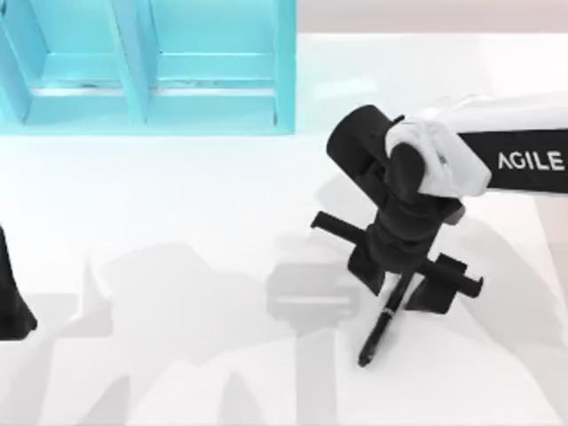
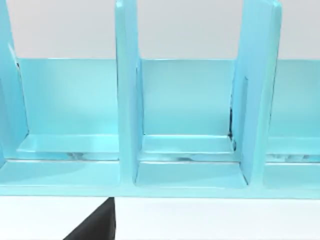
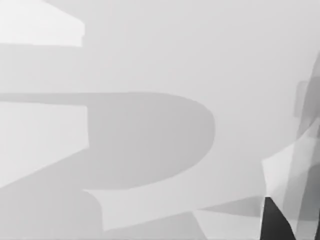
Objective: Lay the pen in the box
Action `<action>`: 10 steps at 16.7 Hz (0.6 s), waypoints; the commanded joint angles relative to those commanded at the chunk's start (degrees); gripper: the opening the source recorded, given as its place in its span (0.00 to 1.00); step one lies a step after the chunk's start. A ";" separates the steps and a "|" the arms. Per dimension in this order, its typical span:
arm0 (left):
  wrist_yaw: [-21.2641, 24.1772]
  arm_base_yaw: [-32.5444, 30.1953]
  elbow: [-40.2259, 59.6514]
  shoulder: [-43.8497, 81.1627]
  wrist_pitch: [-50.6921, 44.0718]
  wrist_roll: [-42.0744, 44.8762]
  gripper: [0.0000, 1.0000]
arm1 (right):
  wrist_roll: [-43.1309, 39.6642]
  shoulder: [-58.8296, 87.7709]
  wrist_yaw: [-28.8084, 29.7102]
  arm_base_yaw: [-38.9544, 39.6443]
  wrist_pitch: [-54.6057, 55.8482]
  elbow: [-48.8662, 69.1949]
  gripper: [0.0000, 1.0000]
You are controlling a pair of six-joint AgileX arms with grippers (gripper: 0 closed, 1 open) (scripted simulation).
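**A:** Where's the pen point(image 1: 380, 327) right now?

**B:** At the right arm's gripper point(image 1: 401, 286), right of the tabletop's point(image 1: 177, 204) middle in the top view. The fingers are closed narrow on the pen's upper end, and the rest of the barrel sticks out past them, slanting down and to the left. Whether the tip touches the tabletop or hangs just above it, I cannot tell.

**A:** And the box?

**B:** The turquoise compartmented box point(image 1: 142, 98) sits at the far left edge of the tabletop, well apart from the pen. The left wrist view looks straight into its bays, split by upright dividers point(image 2: 127, 100).

**A:** So what could go wrong?

**B:** Mainly the grip. Holding a slim barrel by one end leaves a long free length, so I'd judge it could pivot or slide between the fingers during the carry. A swung-out pen might then catch a divider or the box's front lip instead of dropping into a bay.

**A:** The other arm?

**B:** The left arm point(image 1: 13, 302) is parked at the left edge, clear of the route.
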 joint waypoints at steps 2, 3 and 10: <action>0.00 0.00 0.00 0.00 0.00 0.00 1.00 | 0.00 0.00 0.00 0.00 0.00 0.00 0.00; 0.00 0.00 0.00 0.00 0.00 0.00 1.00 | -2.24 -4.70 1.88 -0.33 -5.60 0.37 0.00; 0.00 0.00 0.00 0.00 0.00 0.00 1.00 | -2.18 -7.64 1.85 -0.30 -16.52 7.81 0.00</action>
